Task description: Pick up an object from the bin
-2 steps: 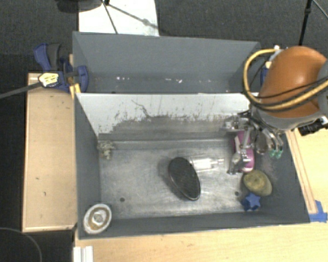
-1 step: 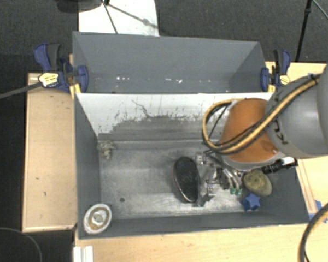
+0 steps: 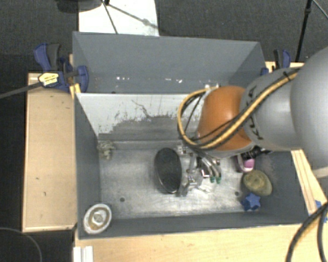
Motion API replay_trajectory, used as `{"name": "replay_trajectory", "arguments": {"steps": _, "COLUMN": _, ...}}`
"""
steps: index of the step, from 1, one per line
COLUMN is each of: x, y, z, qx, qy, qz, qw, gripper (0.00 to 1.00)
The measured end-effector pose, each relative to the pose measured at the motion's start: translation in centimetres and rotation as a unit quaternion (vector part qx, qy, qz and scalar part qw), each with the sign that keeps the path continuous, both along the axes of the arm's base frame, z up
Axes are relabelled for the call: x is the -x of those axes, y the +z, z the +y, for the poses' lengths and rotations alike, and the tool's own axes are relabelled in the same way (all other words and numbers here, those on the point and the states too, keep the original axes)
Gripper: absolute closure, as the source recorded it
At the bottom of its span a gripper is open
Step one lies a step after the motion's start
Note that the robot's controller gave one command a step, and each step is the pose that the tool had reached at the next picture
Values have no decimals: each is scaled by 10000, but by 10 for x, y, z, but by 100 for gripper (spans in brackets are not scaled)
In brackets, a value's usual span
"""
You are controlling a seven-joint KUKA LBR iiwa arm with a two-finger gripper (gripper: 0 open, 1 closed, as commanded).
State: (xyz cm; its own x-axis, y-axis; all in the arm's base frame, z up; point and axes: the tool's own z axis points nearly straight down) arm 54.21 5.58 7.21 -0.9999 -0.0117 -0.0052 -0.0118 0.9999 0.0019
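My gripper (image 3: 195,174) is low in the middle of the bin, under the orange wrist cover. A black oval disc (image 3: 167,170) lies on the bin floor right against its left side. I cannot tell whether the disc is touched or held. To the gripper's right, a small pink and white item (image 3: 248,163) peeks out from under the arm.
An olive, stone-like lump (image 3: 257,182) and a blue star-shaped piece (image 3: 251,202) lie at the right front. A round silver ring (image 3: 97,218) sits in the front left corner. A small metal bit (image 3: 105,149) rests by the left back wall.
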Motion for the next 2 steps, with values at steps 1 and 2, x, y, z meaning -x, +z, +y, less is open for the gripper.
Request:
{"name": "replay_trajectory", "arguments": {"steps": 1, "x": 29, "y": 3, "z": 82, "qx": -8, "qy": -1229, "qz": 34, "qw": 9924, "gripper": 0}}
{"name": "replay_trajectory", "arguments": {"steps": 2, "x": 28, "y": 3, "z": 80, "qx": 5, "qy": -1228, "qz": 28, "qw": 9924, "gripper": 100}}
